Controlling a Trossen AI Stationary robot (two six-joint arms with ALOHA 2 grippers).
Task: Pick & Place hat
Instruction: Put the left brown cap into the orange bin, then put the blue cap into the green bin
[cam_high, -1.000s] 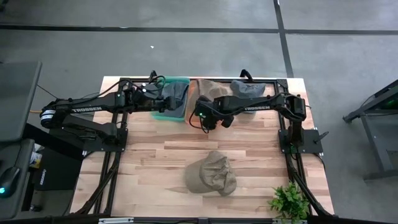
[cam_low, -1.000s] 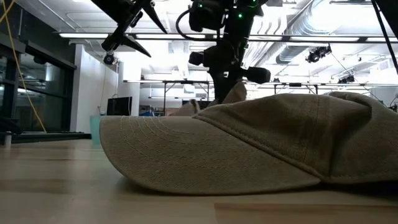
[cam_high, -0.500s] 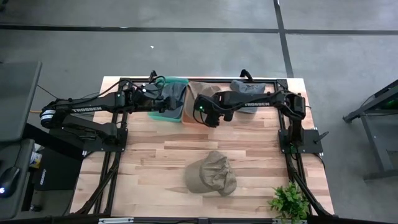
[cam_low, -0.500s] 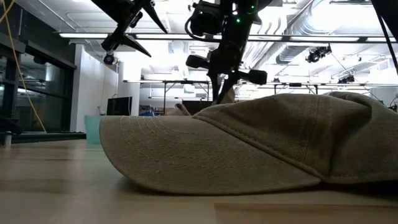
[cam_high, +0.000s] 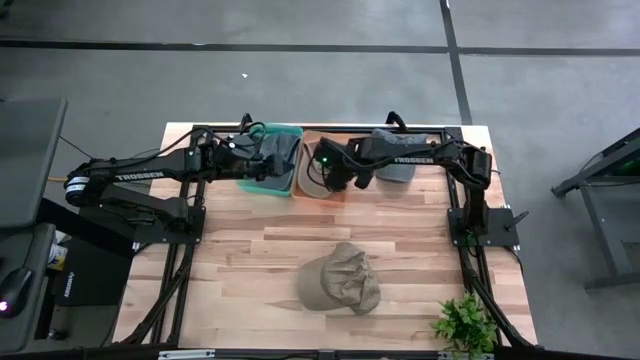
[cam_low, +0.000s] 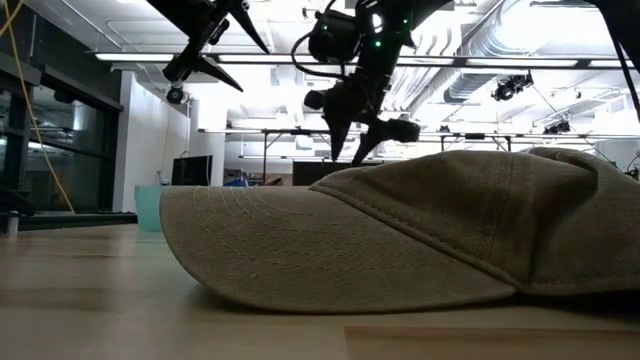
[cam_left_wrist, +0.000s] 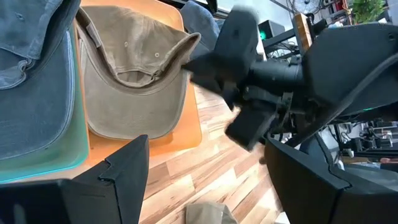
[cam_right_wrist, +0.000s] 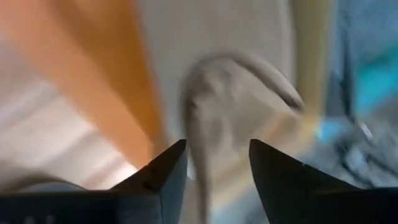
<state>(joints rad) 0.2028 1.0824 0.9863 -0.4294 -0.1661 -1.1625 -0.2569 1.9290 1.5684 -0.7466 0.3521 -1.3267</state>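
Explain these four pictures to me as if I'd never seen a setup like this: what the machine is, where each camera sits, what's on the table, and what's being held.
This is a two-armed robot at a wooden table. One camera looks straight down, one sits at table height, and one rides on each wrist.

At the table's far edge sit a teal bin with a grey hat and an orange bin with a tan hat. Another grey hat lies beside them, a second tan cap lies nearer the front, and a small plant stands at a corner.

The right gripper hangs open over the orange bin, holding nothing. The left gripper waits open over the teal bin, also empty.
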